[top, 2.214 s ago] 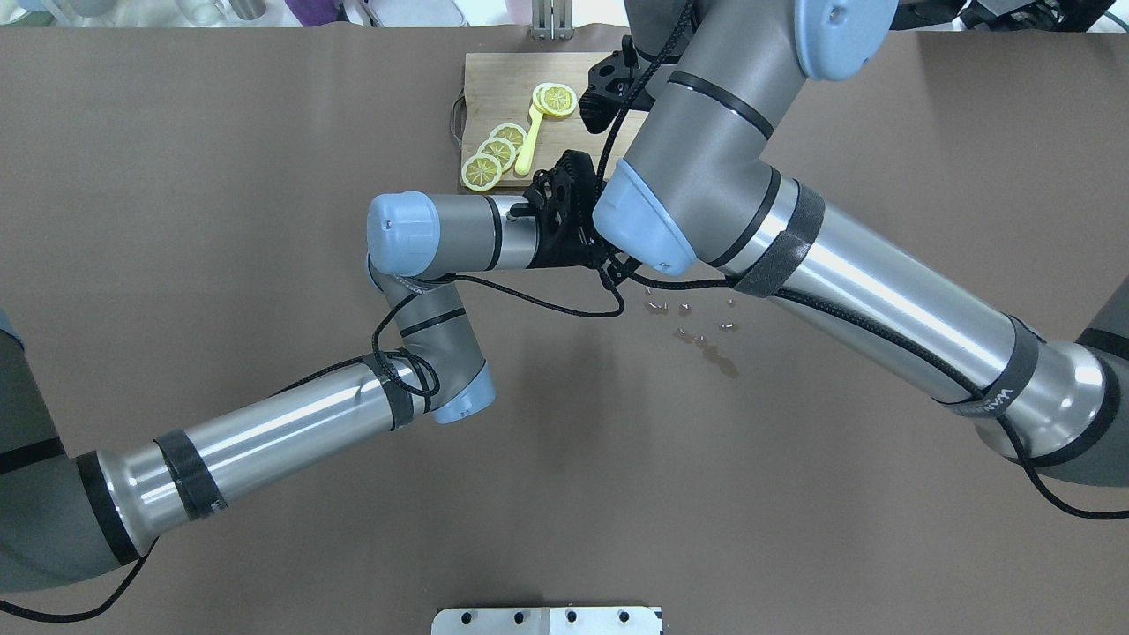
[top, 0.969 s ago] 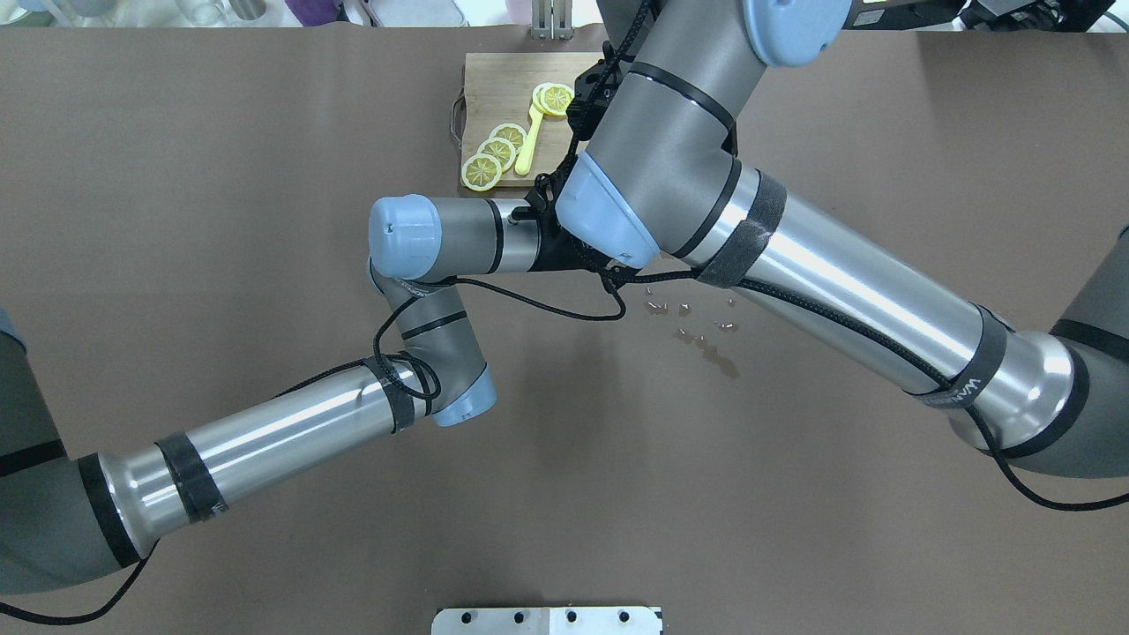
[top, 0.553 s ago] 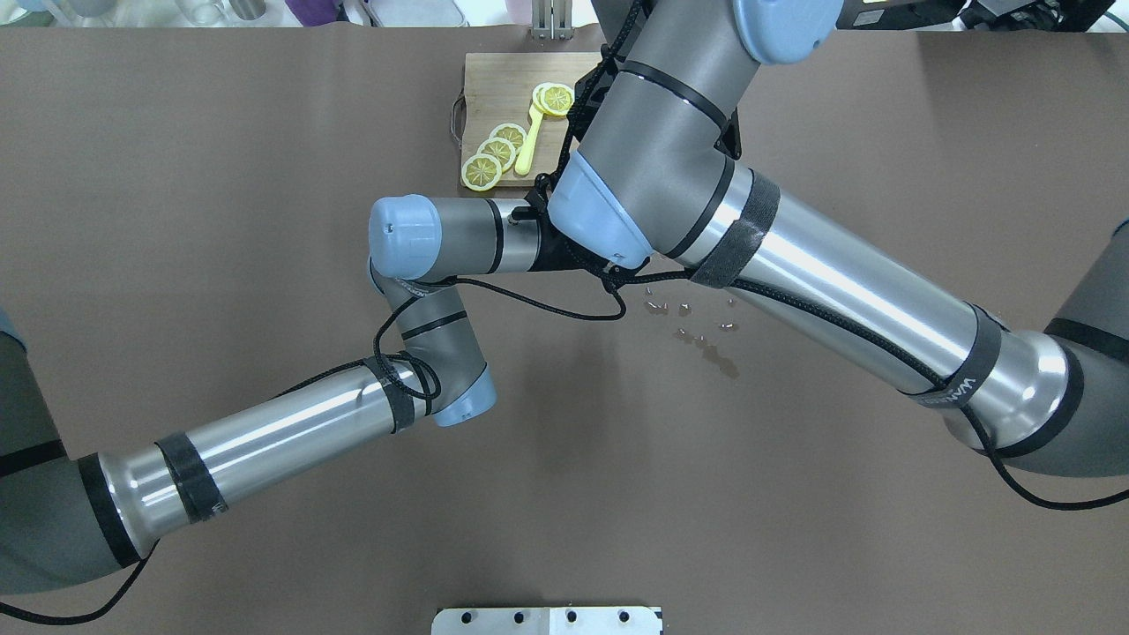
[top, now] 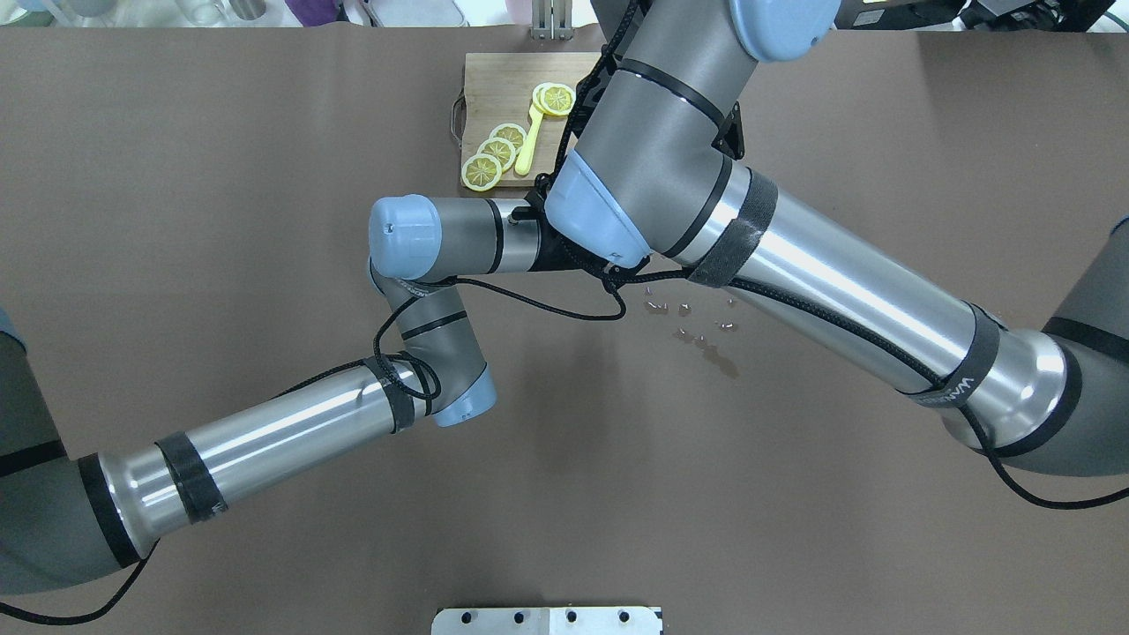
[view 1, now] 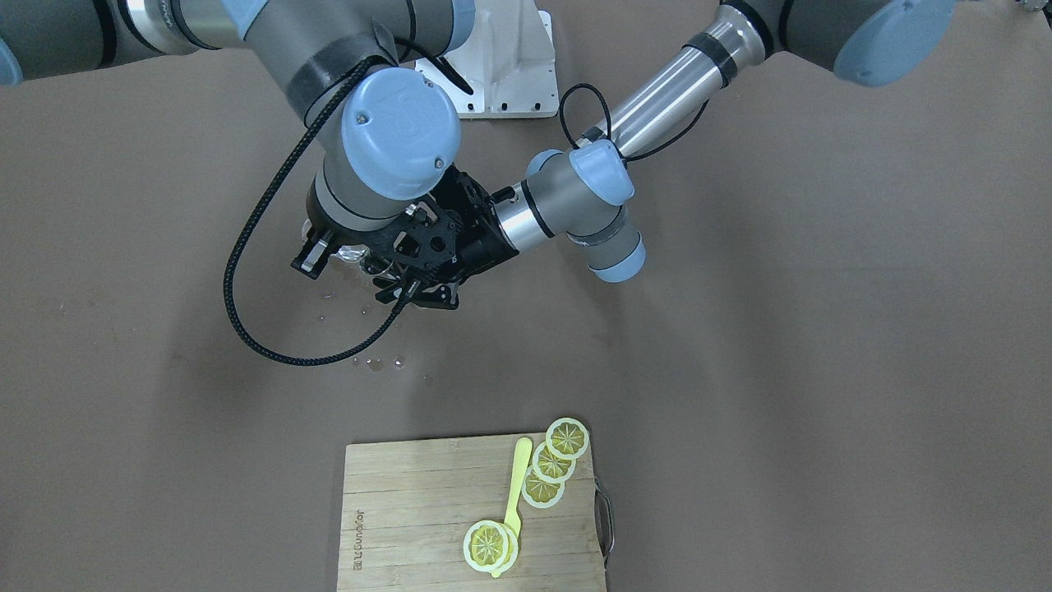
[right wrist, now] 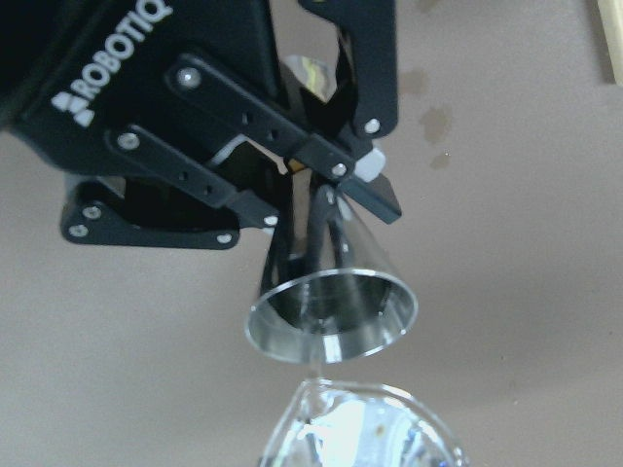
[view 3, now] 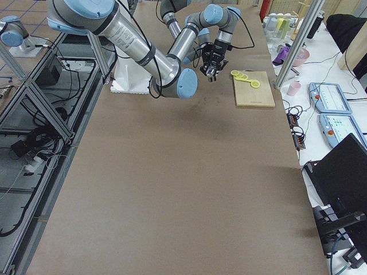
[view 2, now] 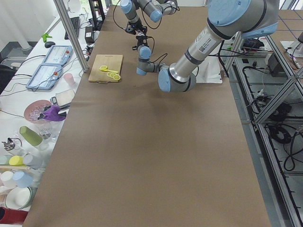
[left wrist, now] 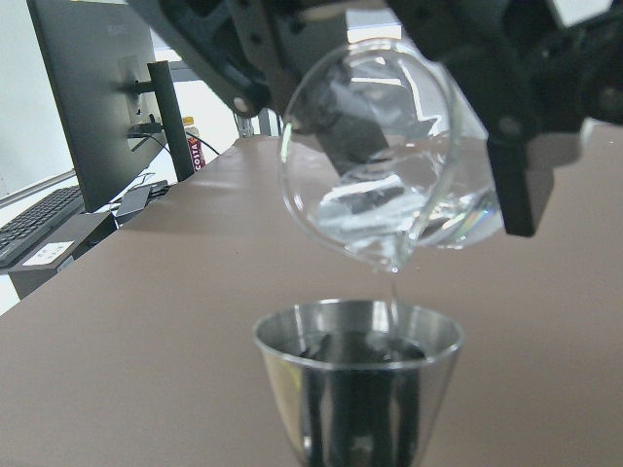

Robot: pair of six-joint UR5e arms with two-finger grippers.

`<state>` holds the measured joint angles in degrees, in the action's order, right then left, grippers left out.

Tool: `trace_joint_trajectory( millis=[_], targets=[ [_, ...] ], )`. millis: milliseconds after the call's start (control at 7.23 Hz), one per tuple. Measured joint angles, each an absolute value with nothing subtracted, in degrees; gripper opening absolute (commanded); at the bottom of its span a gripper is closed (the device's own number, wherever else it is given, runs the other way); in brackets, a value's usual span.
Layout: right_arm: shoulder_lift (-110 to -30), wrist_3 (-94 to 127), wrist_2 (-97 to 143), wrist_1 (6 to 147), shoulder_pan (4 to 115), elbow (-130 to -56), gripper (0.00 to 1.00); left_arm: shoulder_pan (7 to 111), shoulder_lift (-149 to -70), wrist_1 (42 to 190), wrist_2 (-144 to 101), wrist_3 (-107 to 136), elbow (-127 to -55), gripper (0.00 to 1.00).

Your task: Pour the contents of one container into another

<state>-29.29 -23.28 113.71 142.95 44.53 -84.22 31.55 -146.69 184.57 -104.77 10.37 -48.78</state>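
A cone-shaped metal cup [left wrist: 355, 379] stands upright in my left gripper [right wrist: 316, 199], which is shut on its lower part. Right above it a clear glass [left wrist: 375, 156] is tipped mouth-down, with my right gripper [left wrist: 380, 107] shut on it. A thin stream of water [left wrist: 394, 292] runs from the glass's rim into the cup [right wrist: 331, 306]. In the front-facing view both grippers meet at mid-table, with the glass [view 1: 353, 255] beside the left gripper [view 1: 448, 247]. The right forearm hides both containers in the overhead view.
A wooden cutting board [top: 494, 84] with lemon slices [top: 494, 154] and a yellow spoon [top: 529, 141] lies at the far edge, just beyond the grippers. Spilled water drops [top: 697, 335] wet the brown table cover near the pouring spot.
The right arm has moved a little to the left above the left gripper and settled there, shifting only slightly in the last half second. The left arm has stayed still.
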Motion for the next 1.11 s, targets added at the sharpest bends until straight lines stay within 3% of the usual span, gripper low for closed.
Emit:
trace_joint_trajectory(
  millis=[1107],
  targets=[
    [-28.08,-23.81,113.17,143.62,44.72,-83.56,0.00,31.08,-146.69,184.91,-104.09,10.37,-48.81,0.00]
  ],
)
